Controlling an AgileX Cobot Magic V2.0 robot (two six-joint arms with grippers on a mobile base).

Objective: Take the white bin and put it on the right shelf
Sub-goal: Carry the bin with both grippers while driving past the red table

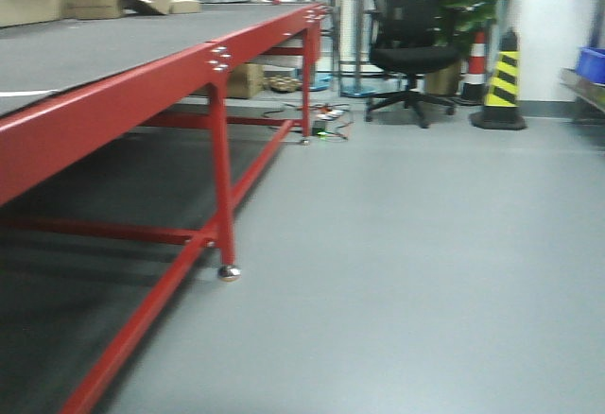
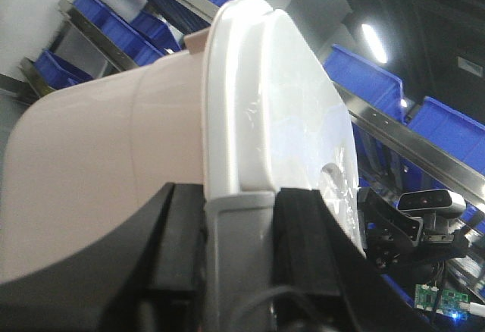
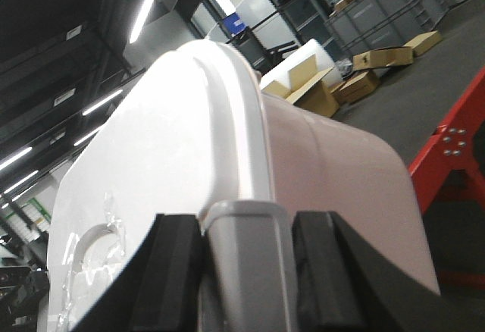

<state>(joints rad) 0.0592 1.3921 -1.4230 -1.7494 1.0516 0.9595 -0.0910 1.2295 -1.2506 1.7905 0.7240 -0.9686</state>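
The white bin [image 2: 114, 165] fills the left wrist view, pale pinkish tub with a white translucent lid [image 2: 280, 112]. My left gripper [image 2: 239, 249] is shut on the bin's grey handle [image 2: 236, 241] at one end. The bin [image 3: 333, 173] also fills the right wrist view, lid [image 3: 151, 165] to the left. My right gripper [image 3: 246, 271] is shut on the grey handle [image 3: 246, 256] at the other end. The bin is held off the ground between both arms. A steel shelf edge [image 1: 584, 85] shows at the far right of the front view.
A red-framed table [image 1: 142, 83] with a dark mat top stands at the left, its leg [image 1: 223, 178] close ahead. Grey floor [image 1: 406, 263] lies ahead. An office chair [image 1: 411, 36] and striped cone [image 1: 501, 78] stand at the back. Blue crates [image 2: 364, 82] sit on racks.
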